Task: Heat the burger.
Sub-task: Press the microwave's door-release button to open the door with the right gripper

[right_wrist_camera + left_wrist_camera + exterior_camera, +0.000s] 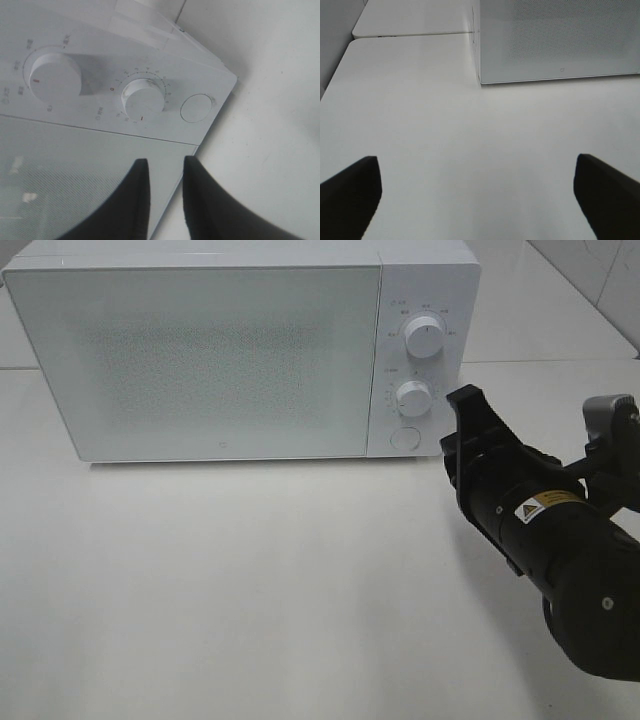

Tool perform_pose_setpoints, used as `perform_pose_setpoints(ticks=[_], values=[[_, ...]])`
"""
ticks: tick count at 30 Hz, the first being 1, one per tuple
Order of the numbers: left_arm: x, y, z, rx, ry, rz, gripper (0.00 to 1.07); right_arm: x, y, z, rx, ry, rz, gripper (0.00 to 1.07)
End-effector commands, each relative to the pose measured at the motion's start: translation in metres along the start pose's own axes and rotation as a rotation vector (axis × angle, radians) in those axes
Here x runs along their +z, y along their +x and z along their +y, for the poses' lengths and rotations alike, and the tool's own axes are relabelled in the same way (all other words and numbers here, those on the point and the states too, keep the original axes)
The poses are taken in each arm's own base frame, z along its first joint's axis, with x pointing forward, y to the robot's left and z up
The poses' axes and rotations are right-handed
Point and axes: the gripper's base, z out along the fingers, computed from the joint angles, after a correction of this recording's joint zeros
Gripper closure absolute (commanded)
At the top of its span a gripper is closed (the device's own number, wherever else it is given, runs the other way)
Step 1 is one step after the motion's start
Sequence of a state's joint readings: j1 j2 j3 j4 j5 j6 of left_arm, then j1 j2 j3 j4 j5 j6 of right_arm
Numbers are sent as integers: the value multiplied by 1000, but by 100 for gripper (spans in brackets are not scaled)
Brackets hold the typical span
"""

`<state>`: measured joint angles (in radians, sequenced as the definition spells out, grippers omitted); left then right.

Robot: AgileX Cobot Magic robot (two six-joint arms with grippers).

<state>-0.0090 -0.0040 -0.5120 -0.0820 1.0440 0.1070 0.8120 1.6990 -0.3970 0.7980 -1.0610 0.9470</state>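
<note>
The burger is out of view in every frame. The white microwave (200,350) stands at the back of the table with its frosted door closed; nothing shows through it. My right gripper (462,400) hovers just right of the control panel, beside the lower dial (413,397). In the right wrist view its fingers (165,162) stand close together with only a narrow slit and nothing between them, pointing at the door's edge below the lower dial (143,97). My left gripper (476,160) is wide open over bare table, in front of the microwave's (555,40) left corner.
The panel carries an upper dial (424,339) and a round button (404,437), with the same button (196,107) in the right wrist view. White table (250,580) spreads in front of the microwave. A second table surface (410,20) adjoins behind on the left.
</note>
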Motion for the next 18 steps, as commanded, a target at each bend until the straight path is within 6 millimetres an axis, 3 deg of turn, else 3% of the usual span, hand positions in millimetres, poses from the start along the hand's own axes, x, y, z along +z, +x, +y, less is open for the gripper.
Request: perform_pose_setpoints(ticks=[1, 10, 16, 18], values=[[-1, 2, 0, -4, -7, -18, 7, 1, 1, 3, 167, -11, 1, 104], [-1, 2, 0, -4, -7, -18, 7, 1, 4, -3, 387, 51, 26, 107], [-1, 2, 0, -4, -7, -18, 7, 6, 9, -8, 389, 82, 28, 107], [-1, 2, 0, -4, -7, -18, 7, 17, 11, -12, 402, 99, 16, 107]])
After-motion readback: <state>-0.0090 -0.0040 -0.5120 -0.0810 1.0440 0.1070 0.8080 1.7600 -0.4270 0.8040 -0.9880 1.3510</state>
